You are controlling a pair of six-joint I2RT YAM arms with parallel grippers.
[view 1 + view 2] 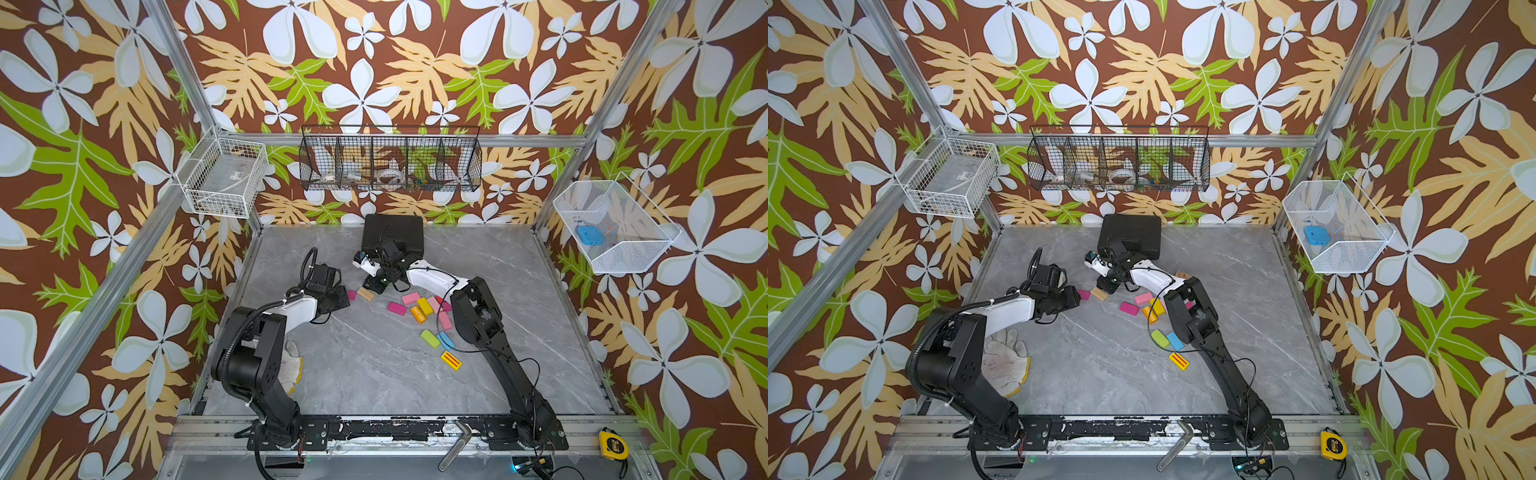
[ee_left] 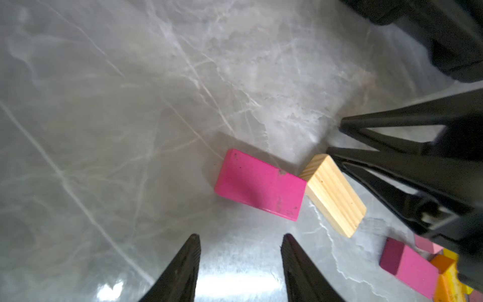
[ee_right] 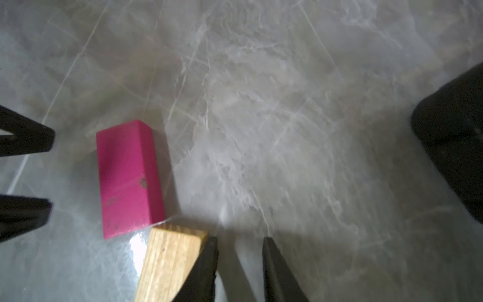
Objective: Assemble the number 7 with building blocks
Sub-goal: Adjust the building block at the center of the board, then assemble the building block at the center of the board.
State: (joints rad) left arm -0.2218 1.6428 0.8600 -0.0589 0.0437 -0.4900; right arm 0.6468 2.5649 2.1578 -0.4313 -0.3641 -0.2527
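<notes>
A magenta block [image 1: 351,295] [image 2: 261,184] lies flat on the grey table, and a plain wood block [image 1: 366,294] [image 3: 170,264] touches its end at an angle. My left gripper [image 2: 240,236] is open just short of the magenta block, with nothing between its fingers. My right gripper [image 3: 239,239] is narrowly open and empty, and the outside of one finger rests against the wood block. Several more building blocks lie loose further right: pink [image 1: 411,298], magenta [image 1: 397,308], yellow [image 1: 424,306], orange [image 1: 417,313], green [image 1: 430,338], blue [image 1: 445,340] and yellow red-striped [image 1: 451,360].
A big black case [image 1: 392,235] sits at the table's back, just behind the right wrist. A white work glove [image 1: 1005,361] lies by the left arm's base. On the front rail rest a tape measure [image 1: 612,445] and a metal tool [image 1: 455,444]. Wire baskets hang on the walls.
</notes>
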